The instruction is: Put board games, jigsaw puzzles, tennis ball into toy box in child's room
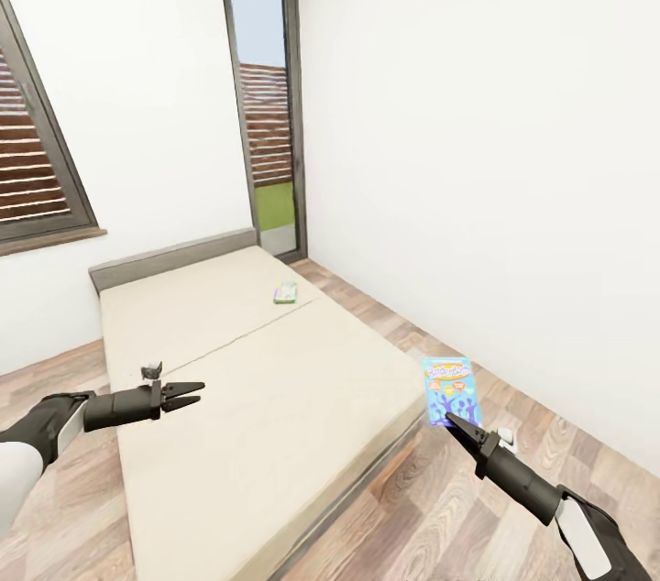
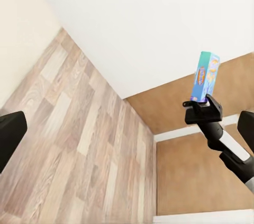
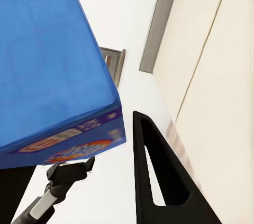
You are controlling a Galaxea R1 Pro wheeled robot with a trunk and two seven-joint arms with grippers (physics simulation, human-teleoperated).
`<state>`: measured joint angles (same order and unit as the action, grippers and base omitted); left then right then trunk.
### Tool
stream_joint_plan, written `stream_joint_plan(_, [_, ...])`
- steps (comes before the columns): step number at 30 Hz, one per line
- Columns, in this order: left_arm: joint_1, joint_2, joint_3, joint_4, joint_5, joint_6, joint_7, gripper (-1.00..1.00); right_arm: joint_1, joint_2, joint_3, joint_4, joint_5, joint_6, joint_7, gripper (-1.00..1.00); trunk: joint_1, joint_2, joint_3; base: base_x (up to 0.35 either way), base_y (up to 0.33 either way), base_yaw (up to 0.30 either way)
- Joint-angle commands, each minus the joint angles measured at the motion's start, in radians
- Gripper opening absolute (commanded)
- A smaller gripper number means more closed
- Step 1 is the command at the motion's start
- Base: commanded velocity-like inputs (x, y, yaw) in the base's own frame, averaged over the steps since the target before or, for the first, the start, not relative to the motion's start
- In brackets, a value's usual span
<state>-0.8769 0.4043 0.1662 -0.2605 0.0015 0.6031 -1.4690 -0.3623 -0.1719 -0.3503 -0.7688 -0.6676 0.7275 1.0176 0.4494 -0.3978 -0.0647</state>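
R hand point(image 1: 456, 421): clamped on blue board game point(image 1: 451, 389), held upright
L hand point(image 1: 191, 394): fingers apart, nothing held
Bed point(image 1: 238, 398): pale green game point(image 1: 286, 292) lying on it

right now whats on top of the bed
One pale green board game lies on the bed, on the far mattress pad near the window. The blue board game is off the bed, held by the right gripper.

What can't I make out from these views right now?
- Green game box on the bed: too small in the head view to read; cut by the edge in the right wrist view.
- Blue game box: crops out of the right wrist view.
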Motion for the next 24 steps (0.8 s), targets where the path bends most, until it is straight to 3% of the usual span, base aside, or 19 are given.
stream_joint_plan(1, [-0.001,0.0,0.0,0.0,0.0,0.011,-0.004,1.0,-0.001,0.0,-0.001,0.0,-0.006,0.007,0.001,-1.0,0.001,-0.002,-0.001,0.0,0.0,-0.259])
stream_joint_plan(24, [-0.001,0.002,0.0,0.0,0.0,0.011,-0.005,1.0,-0.001,0.002,-0.001,0.001,-0.006,0.007,0.001,-1.0,0.001,-0.002,0.02,0.0,0.0,-0.258])
